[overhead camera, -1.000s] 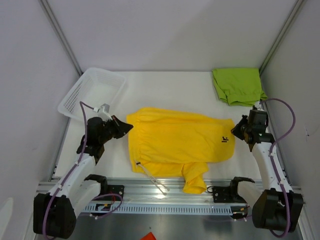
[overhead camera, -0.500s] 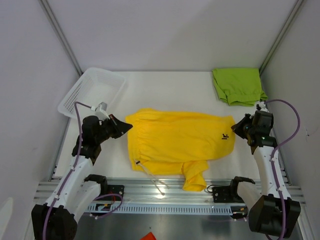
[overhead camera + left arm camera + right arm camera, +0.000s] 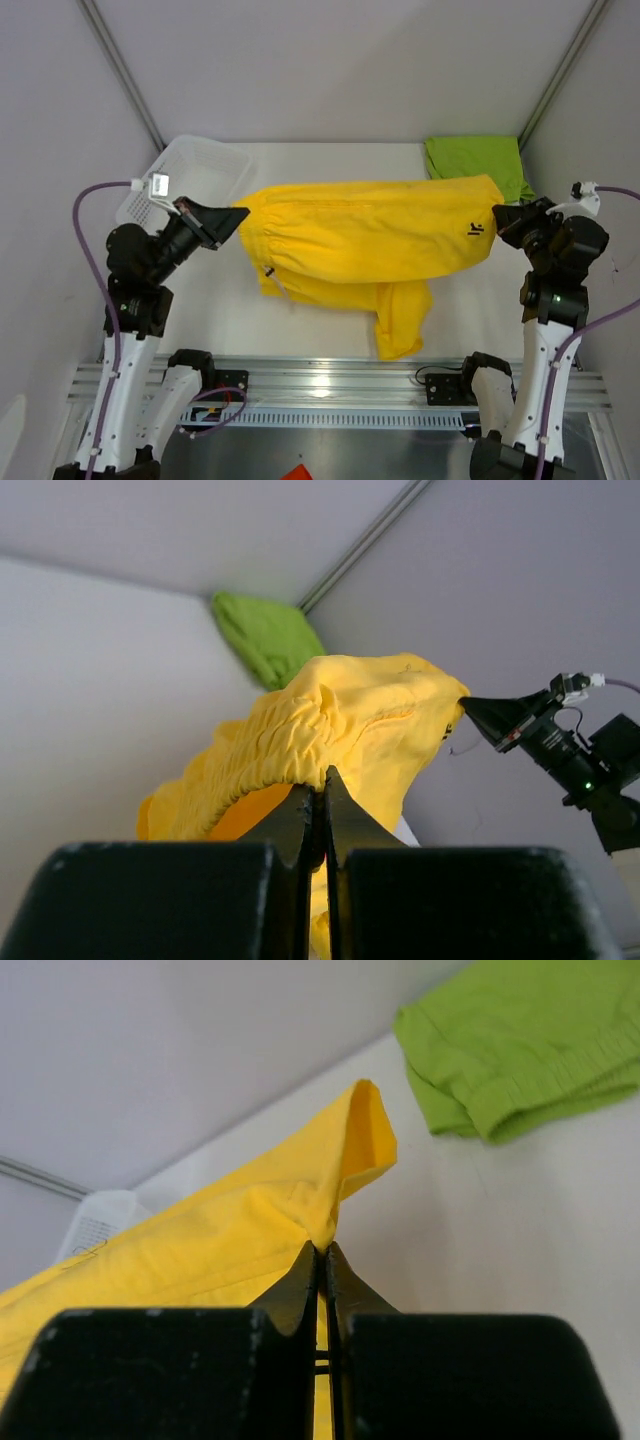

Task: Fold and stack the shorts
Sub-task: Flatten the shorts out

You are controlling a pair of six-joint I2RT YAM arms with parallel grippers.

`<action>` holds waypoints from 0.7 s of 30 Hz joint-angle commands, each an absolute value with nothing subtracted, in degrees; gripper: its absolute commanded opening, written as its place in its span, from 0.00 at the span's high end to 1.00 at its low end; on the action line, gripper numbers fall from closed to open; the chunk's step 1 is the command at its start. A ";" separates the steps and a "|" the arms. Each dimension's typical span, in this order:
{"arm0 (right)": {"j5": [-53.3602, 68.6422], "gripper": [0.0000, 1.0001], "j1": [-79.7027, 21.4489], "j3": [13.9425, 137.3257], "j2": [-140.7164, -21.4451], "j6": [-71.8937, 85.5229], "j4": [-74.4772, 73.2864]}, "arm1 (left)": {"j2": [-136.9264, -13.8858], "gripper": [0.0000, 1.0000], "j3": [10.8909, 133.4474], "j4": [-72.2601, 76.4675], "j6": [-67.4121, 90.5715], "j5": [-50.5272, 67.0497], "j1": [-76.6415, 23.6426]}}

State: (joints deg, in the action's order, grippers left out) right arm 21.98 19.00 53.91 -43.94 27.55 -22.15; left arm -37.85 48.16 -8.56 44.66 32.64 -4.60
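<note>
Top external view: white matte table (image 3: 320, 330), enclosed by pale grey walls (image 3: 340, 70) at the back and both sides. Two metal struts (image 3: 125, 75) rise along the back corners. Aluminium rail (image 3: 330, 378) runs across the near edge, with the arm bases bolted to it.

Yellow shorts (image 3: 370, 245) are off the table, stretched roughly level between the two arms over the middle of the surface. Left gripper (image 3: 238, 215): jaws pressed together on the gathered elastic waistband (left wrist view shows the cloth bunched right at the fingertips). Right gripper (image 3: 498, 215): jaws likewise closed, pinching a folded corner of the cloth at the opposite end. Small dark logo (image 3: 476, 232) sits near the right-hand end. One leg (image 3: 402, 320) hangs below the stretched span toward the near side; whether its tip touches the table I cannot tell from above.

Green shorts (image 3: 478, 165) lie in a loose fold in the far right corner of the table, close against the right wall. Their near edge is hidden behind the yellow cloth in the top view. Right wrist view shows them flat on the surface, apart from the yellow pair.

Basket (image 3: 190, 175), white mesh, sits in the far left corner beside the left wall, just behind the left gripper.
</note>
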 commanded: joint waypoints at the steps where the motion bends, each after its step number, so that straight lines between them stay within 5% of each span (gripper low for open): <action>1: 24.34 1.00 20.30 56.33 -39.21 32.51 -15.04 | -34.02 1.00 56.15 -6.50 45.70 31.04 -3.52; 12: 24.09 1.00 20.13 79.61 -30.51 31.83 -16.43 | -30.76 1.00 80.04 -5.71 40.35 30.24 -3.52; 21: 15.13 1.00 10.03 97.27 -28.04 27.51 -25.12 | -31.64 1.00 101.75 -18.09 35.25 28.30 -3.52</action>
